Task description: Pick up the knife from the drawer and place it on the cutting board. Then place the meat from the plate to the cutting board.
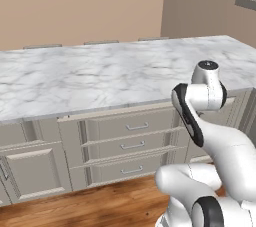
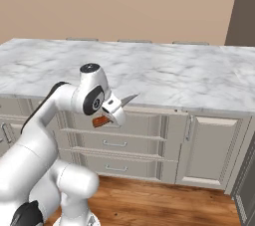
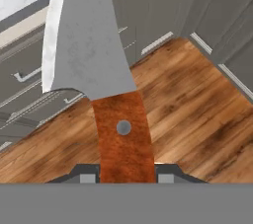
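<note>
Marble island counter (image 2: 164, 70) spans 9 to 3 o'clock across both base views, bare stretch of top, no cutting board or plate that I can spot on it from here. Under its edge, the wide drawer (image 1: 120, 112) sits pulled out a little at about 6 o'clock of the left base view, above narrower drawers with bar handles (image 1: 132, 145). Wood floor (image 3: 197, 114) below.

My arm is folded up in front of the cabinets, wrist a little above counter edge height. Gripper (image 3: 123, 176) is pinched narrow on the knife (image 3: 106, 85), fingers either side of the reddish-brown handle, around its middle. In the hand view the handle runs from 6 o'clock up to the blade, which fans toward 12, so the long axis lies across the gripper's pointing line. In the right base view the knife (image 2: 113, 110) shows the blade tip poking toward 2 o'clock, up at the counter edge, handle down at 8.

Judgement: knife is already out of the drawer and in transit; the board's direction I can't tell, so I'd need to find it before any set-down. Single arm, so no choice of hand.
</note>
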Motion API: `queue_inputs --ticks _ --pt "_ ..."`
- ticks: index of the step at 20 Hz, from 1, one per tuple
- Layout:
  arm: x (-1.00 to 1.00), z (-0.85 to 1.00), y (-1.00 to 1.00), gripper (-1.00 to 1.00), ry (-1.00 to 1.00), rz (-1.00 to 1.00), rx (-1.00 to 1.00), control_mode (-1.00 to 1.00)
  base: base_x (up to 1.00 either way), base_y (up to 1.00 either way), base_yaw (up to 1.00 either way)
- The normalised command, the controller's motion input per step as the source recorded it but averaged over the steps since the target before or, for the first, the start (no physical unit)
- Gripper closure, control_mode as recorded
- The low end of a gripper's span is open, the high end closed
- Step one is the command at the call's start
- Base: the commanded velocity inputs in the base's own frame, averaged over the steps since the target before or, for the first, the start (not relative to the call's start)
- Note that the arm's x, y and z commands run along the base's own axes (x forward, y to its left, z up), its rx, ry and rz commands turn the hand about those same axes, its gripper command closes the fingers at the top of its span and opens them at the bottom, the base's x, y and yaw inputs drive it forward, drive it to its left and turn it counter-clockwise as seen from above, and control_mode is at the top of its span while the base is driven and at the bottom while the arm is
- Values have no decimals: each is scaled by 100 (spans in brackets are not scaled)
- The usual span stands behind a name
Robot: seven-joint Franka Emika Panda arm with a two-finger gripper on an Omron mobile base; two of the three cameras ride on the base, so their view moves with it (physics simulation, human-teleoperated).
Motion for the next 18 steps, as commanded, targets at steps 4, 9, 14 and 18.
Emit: queue_inputs --ticks 4,9,14,18 --pt "0 -42 15 100 -1 0 9 -100 0 0 0" --pt "-14 -22 13 100 -3 0 4 -100 0 0 0" --pt "-34 2 0 100 -9 0 0 -100 0 0 0" --pt "-19 3 4 100 0 0 0 -100 0 0 0"
